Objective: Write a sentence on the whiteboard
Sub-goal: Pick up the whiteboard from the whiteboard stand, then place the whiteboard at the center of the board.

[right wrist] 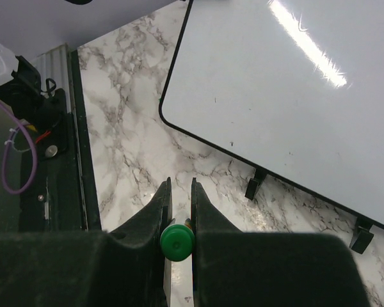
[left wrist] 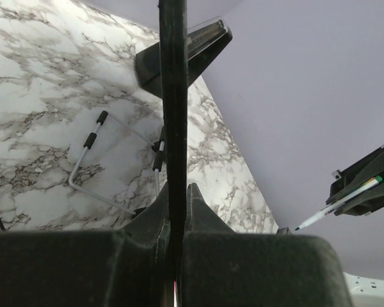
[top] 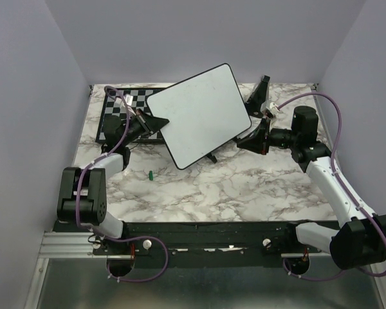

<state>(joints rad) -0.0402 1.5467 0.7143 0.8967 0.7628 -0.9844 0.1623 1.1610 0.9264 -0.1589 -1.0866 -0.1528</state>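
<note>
White, rounded, black-rimmed whiteboard (top: 199,112), blank. Left gripper (left wrist: 176,195) clamps its edge; right gripper (right wrist: 178,192) pinches green-ended marker (right wrist: 177,242). Setup step, likely; next, tip onto board.

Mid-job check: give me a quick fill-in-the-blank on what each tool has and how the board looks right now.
1. The left tool is shut on the edge of the ____.
2. The right tool is shut on a ____ with a green end.
3. The board's face carries ____ writing.
4. Behind the left arm lies a checkered ____.

Missing words: whiteboard; marker; no; chessboard.
</note>
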